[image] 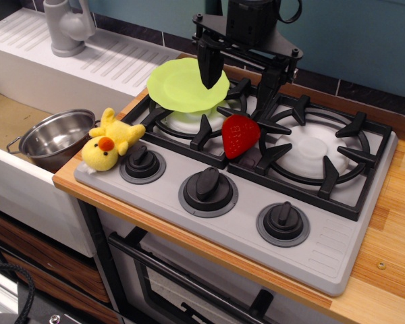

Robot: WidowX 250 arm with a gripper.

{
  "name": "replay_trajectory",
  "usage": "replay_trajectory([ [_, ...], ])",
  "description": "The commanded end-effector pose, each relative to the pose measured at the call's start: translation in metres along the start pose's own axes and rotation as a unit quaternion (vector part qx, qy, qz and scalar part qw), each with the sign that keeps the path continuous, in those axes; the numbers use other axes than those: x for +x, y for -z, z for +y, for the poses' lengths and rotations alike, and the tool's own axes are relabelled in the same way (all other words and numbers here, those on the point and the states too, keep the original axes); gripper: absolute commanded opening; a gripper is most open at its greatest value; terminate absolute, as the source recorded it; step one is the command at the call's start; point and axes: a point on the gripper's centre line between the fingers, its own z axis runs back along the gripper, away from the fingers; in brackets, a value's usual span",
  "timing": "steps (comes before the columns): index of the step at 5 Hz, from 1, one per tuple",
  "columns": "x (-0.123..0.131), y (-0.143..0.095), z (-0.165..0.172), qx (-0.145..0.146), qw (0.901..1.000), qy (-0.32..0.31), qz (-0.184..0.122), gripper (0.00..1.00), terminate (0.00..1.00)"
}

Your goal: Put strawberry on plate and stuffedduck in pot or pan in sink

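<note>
**Over the stove: 2 toys to grip, both untouched**

Between the 2 burners, the strawberry (240, 135) leans on the black grate bars, tip down, just right of the plate (187, 84). We judge it hard, glossy plastic, light but slippery; fingers should close across its wide upper shoulders, not the tapering tip, or it may squirt out. The grate bars crowd it, so approach from above.

The stuffedduck (110, 140) lies at the stove's left-front corner beside a knob (142, 163), near the desk (385, 229) edge. Soft plush, v. light, squashes under pressure; we'd pinch the body mid-bulk, since a wing or beak would likely slip free.

The pot (56, 137) sits in the sink (7, 118), open side up, just below and left of the duck. The plate rests tilted on the left burner grate, thin and light, so it may rock when sth lands on it.

The gripper (239, 81) hangs above plate and strawberry w/ its fingers (210, 66) spread apart, holding nothing.
</note>
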Motion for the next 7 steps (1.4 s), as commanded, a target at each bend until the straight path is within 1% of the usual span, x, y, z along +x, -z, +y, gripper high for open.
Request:
replay_trajectory([
  [1,0.000,0.000,0.000,0.000,1.0000,0.000,0.000,1.00,0.00],
  [2,0.004,0.023,-0.005,-0.019,0.9997,-0.005,-0.015,1.00,0.00],
  [4,0.009,0.043,-0.005,-0.024,0.9992,-0.006,-0.030,1.00,0.00],
  [5,0.010,0.046,-0.002,-0.026,0.9991,-0.003,-0.032,1.00,0.00],
  [7,0.006,0.044,-0.001,-0.021,0.9993,-0.006,-0.029,1.00,0.00],
])
